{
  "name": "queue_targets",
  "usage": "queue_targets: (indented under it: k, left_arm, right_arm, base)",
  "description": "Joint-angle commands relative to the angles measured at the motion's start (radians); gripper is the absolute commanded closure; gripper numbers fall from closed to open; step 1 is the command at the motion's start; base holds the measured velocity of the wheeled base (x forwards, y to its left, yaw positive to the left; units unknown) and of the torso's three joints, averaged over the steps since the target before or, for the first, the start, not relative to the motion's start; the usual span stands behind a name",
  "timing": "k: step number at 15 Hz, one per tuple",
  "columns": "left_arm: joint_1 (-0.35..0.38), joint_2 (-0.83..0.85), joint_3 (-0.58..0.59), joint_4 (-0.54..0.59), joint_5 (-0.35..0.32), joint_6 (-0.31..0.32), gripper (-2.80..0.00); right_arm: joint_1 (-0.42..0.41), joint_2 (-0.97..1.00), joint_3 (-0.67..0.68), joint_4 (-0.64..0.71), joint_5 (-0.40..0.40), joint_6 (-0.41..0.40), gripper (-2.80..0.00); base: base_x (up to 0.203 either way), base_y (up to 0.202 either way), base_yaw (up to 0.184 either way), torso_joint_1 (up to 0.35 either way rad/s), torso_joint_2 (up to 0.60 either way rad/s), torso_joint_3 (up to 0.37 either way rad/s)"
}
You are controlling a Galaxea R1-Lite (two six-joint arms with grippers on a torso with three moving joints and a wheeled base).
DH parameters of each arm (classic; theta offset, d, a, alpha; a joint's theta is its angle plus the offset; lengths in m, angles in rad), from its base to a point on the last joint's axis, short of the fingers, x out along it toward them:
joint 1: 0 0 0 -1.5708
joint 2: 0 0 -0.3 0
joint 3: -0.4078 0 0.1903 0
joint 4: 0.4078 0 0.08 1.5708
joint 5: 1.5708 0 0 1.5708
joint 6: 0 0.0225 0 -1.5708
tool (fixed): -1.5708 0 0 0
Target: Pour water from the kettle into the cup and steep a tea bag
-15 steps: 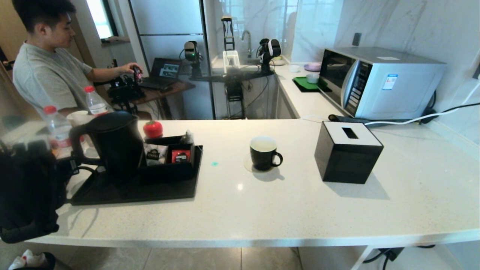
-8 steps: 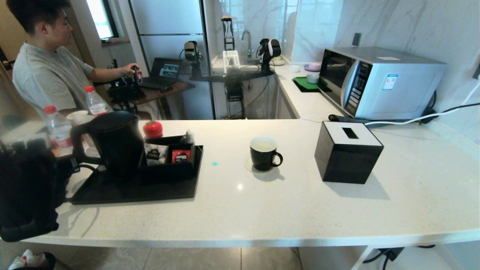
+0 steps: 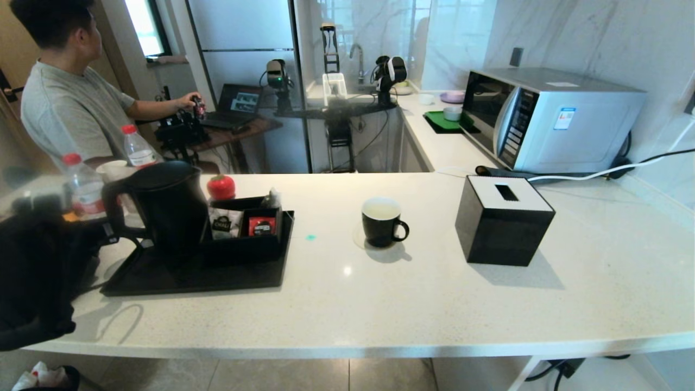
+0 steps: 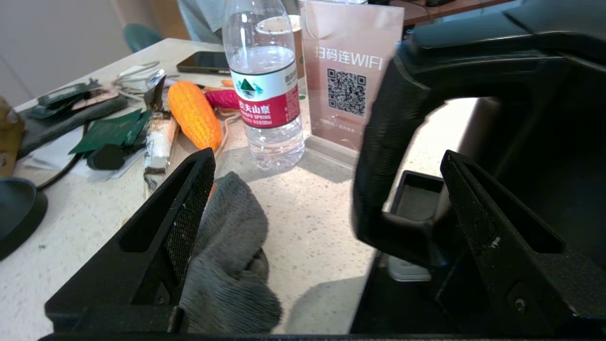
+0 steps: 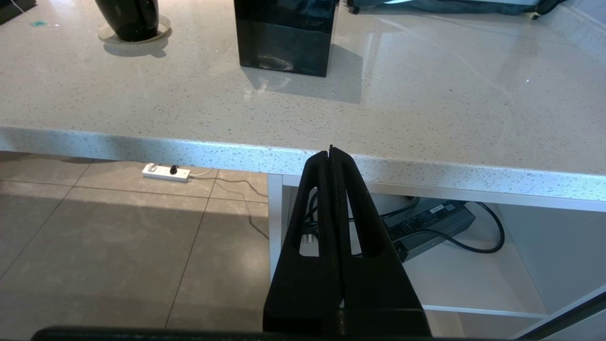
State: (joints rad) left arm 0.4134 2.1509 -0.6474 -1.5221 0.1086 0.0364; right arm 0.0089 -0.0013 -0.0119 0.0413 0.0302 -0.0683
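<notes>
Left wrist view: left end effector [image 4: 326, 199] spread wide, apparently straddling the kettle [image 3: 165, 209] handle ungripped; right end effector [image 5: 331, 152] closed, empty, below the bench [image 5: 426, 123] edge.

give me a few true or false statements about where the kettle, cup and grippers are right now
1. The kettle stands on the black tray. True.
2. The left gripper is shut on the kettle's handle. False: its jaws are open, with the handle between them but not clamped.
3. The cup sits on the tray beside the kettle. False: it stands on the counter, off the tray, between the tray and the black tissue box.
4. The right gripper is shut and holds nothing, below the counter edge. True.
5. A tea bag hangs in the cup. False: no tea bag or string shows at the cup.
</notes>
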Motion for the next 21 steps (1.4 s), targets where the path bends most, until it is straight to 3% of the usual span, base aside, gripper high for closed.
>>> queue_targets:
  k: [1, 5, 8, 13, 21]
  left_arm:
    - [0.032, -0.007, 0.001, -0.048, -0.063, 0.0, -2.8]
    - [0.111, 0.007, -0.002, -0.048, -0.204, 0.0, -2.8]
    - [0.134, 0.031, -0.01, -0.048, -0.269, 0.002, -2.8]
    - [0.138, 0.086, -0.069, -0.048, -0.313, 0.002, -2.8]
    - [0.101, 0.158, -0.197, -0.048, -0.313, 0.001, -2.8]
  right_arm:
    - [0.0, 0.001, 0.0, 0.0, 0.0, -0.001, 0.0]
    - [0.0, 0.001, 0.0, 0.0, 0.0, -0.001, 0.0]
    - [0.0, 0.001, 0.0, 0.0, 0.0, -0.001, 0.0]
    - [0.0, 0.001, 0.0, 0.0, 0.0, -0.001, 0.0]
    - [0.0, 0.001, 0.0, 0.0, 0.0, -0.001, 0.0]
  base:
    - [0.0, 0.0, 0.0, 0.0, 0.0, 0.0]
    - [0.0, 0.0, 0.0, 0.0, 0.0, 0.0]
    - [0.0, 0.0, 0.0, 0.0, 0.0, 0.0]
    - [0.0, 0.0, 0.0, 0.0, 0.0, 0.0]
    - [0.0, 0.0, 0.0, 0.0, 0.0, 0.0]
